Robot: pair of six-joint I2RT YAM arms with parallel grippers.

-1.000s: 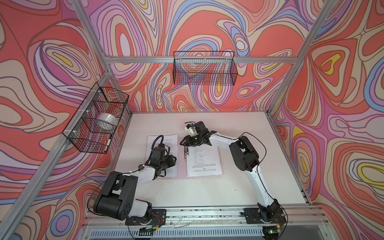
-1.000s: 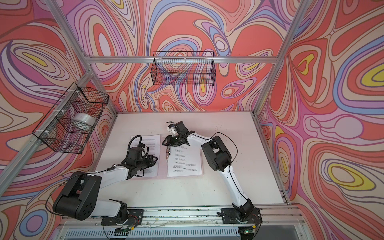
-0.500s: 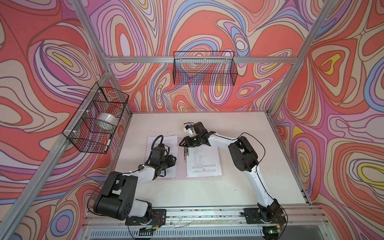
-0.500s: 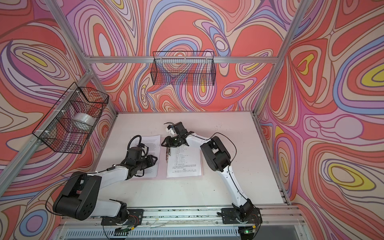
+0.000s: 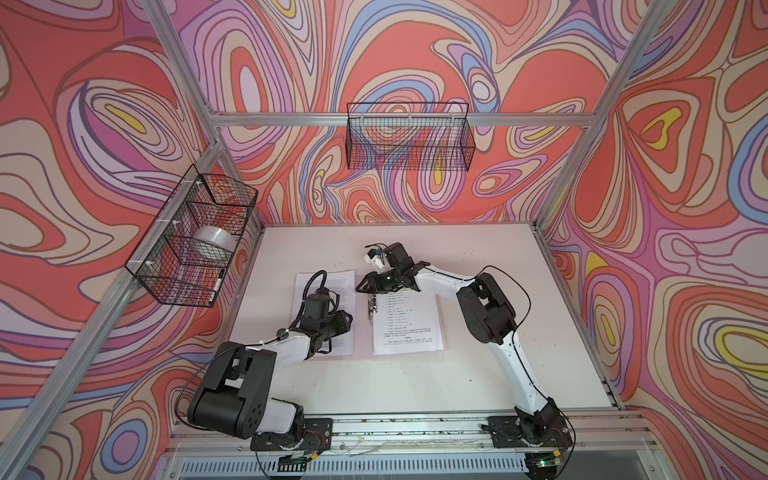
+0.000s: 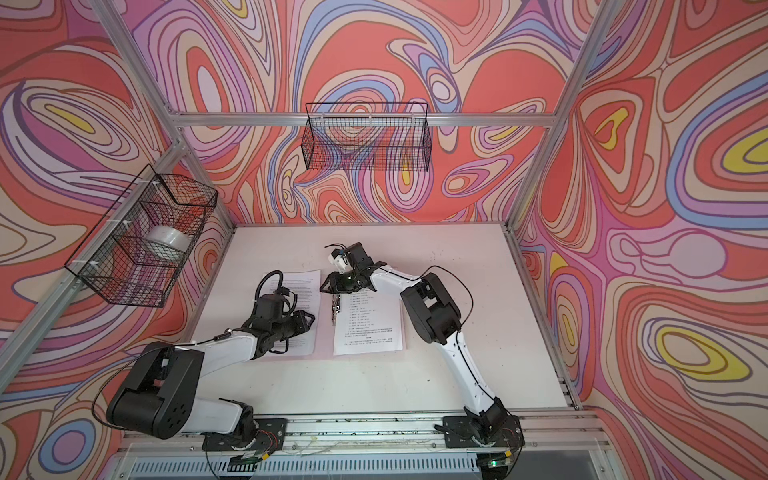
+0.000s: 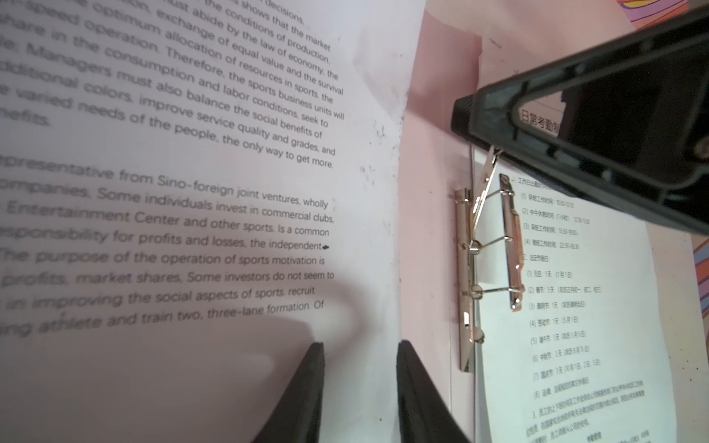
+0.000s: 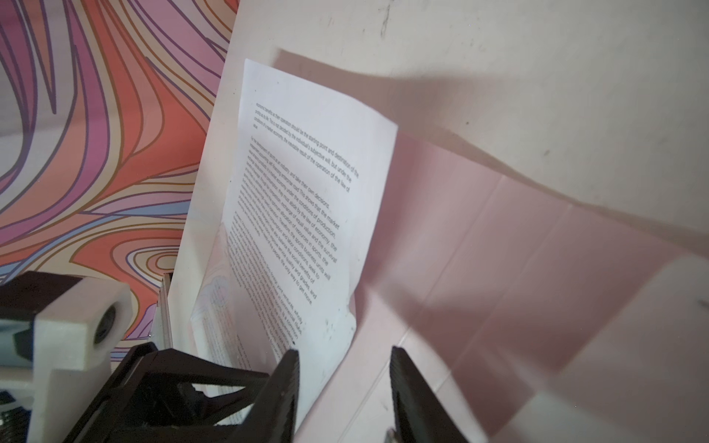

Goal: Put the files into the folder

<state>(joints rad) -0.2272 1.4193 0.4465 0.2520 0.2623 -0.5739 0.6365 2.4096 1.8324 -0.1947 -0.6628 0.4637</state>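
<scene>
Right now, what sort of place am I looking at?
Most likely a robot test booth, not an office: two robot arms fixed to a rail at the front of a white table, swirly patterned walls on a metal frame, and wire baskets hanging on them.

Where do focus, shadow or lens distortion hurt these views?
Left wrist view: the English sheet blurs nearest the lens, the metal clip is sharp. Right wrist view: a broad shadow dims the folder, the fingers are soft. In both top views: even light, the frame posts splay with wide-angle distortion.
</scene>
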